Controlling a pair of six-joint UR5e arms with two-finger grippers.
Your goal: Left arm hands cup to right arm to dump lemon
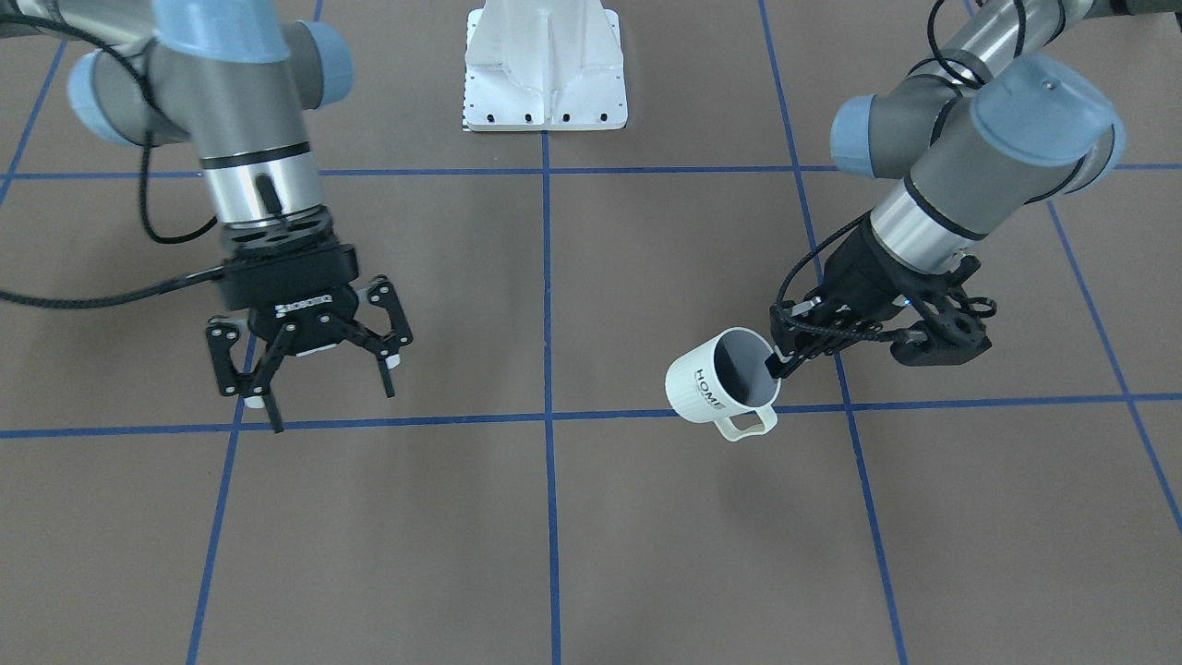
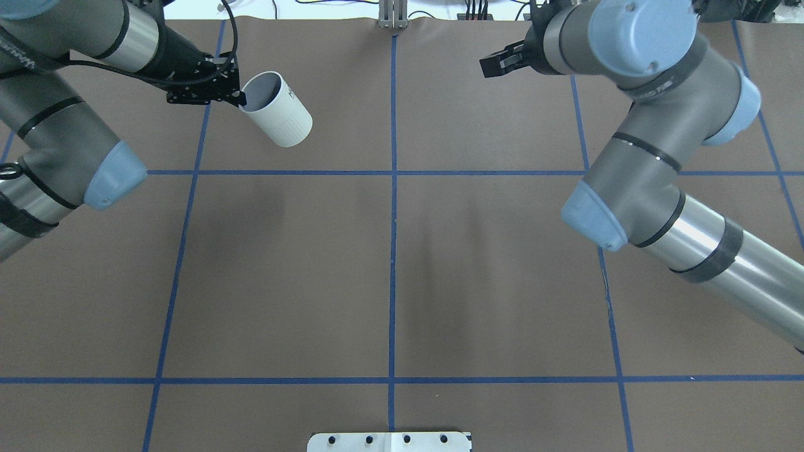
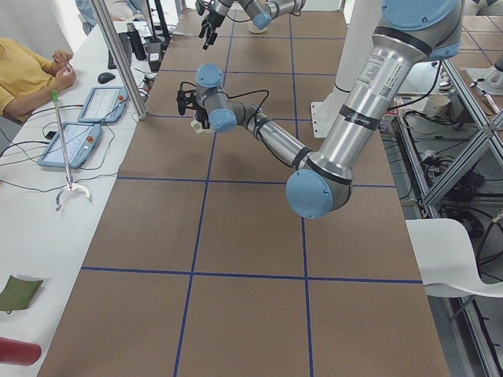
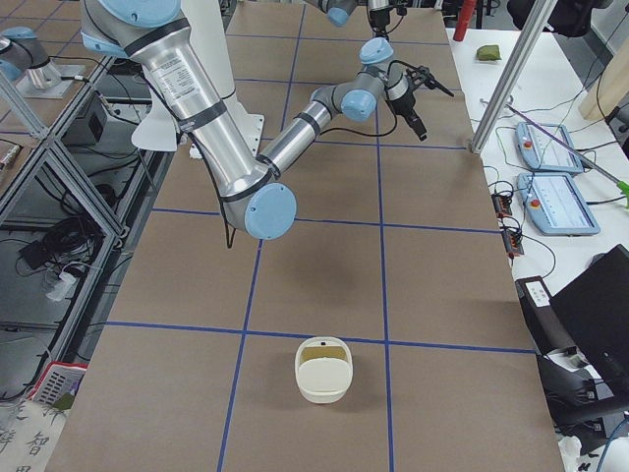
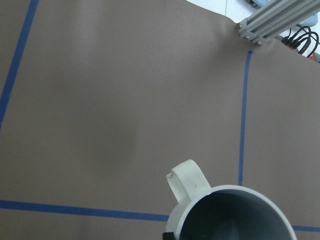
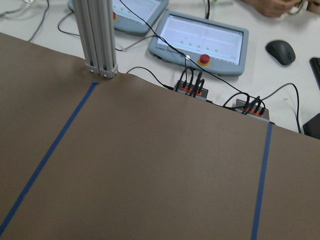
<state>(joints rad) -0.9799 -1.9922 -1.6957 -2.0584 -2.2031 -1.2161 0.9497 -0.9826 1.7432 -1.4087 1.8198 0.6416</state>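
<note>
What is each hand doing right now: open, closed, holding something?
Left hand: closed on the rim of the white HOME mug, which hangs tilted.
Right hand: open, empty.

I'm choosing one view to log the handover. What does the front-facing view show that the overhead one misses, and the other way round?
Only front-facing: the cup's handle, its full HOME lettering, and the right gripper's fingers spread wide and empty.
Only overhead: a longer stretch of the right arm's forearm. In this view the right gripper is mostly hidden behind its own arm.
Both: the left gripper pinching the rim of the tilted cup.
</note>
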